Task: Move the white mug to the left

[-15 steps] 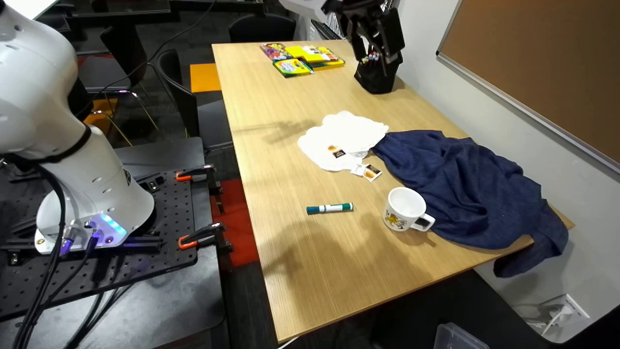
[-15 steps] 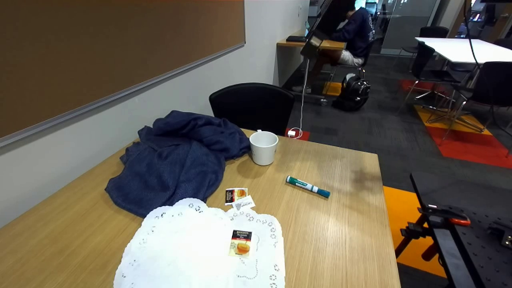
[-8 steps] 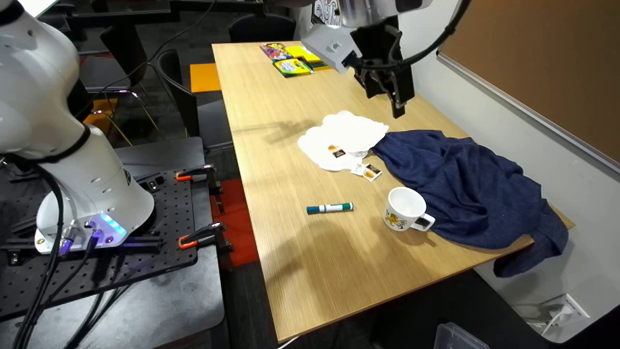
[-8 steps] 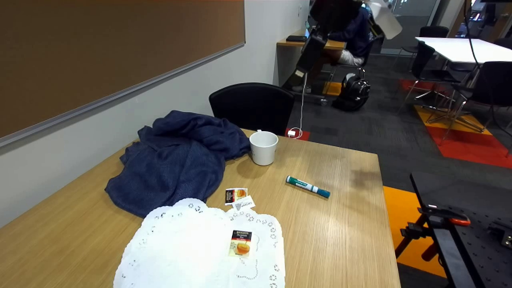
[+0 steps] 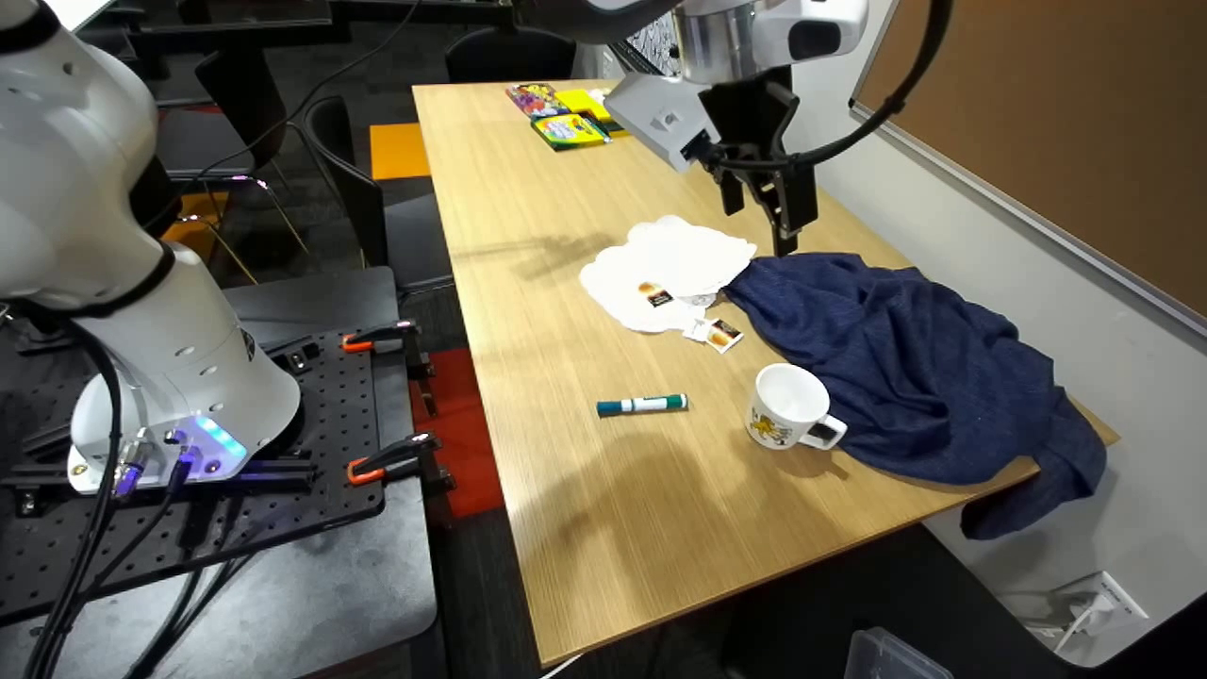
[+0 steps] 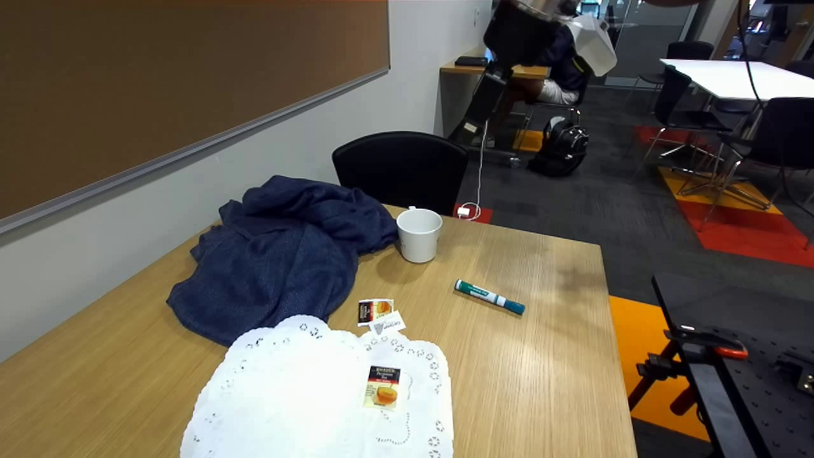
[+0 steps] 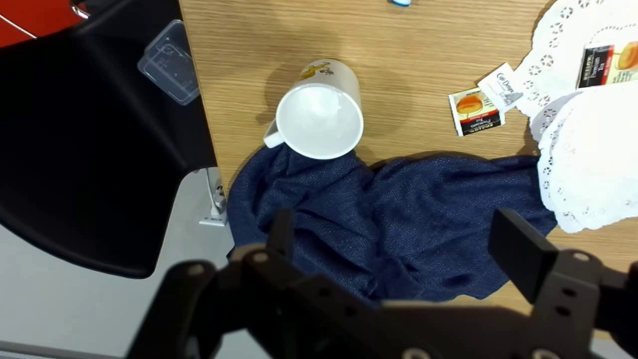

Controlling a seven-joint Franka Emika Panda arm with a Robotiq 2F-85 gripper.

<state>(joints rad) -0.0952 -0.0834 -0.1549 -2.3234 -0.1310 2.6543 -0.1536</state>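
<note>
End effector [image 7: 398, 244]: jaws parted, empty | White printed mug [image 7: 321, 112]: upright, below it, toward nearer short edge of the table [image 7: 448, 40]

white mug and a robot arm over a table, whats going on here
A robot arm reaches over a table, apparently for the navy cloth. Nothing is being held: its gripper hangs open and empty above the table. The mug stands upright right by the crumpled navy cloth; whether they touch is hard to tell. A green marker, lacy white doilies and tea packets lie on the table too.
</note>
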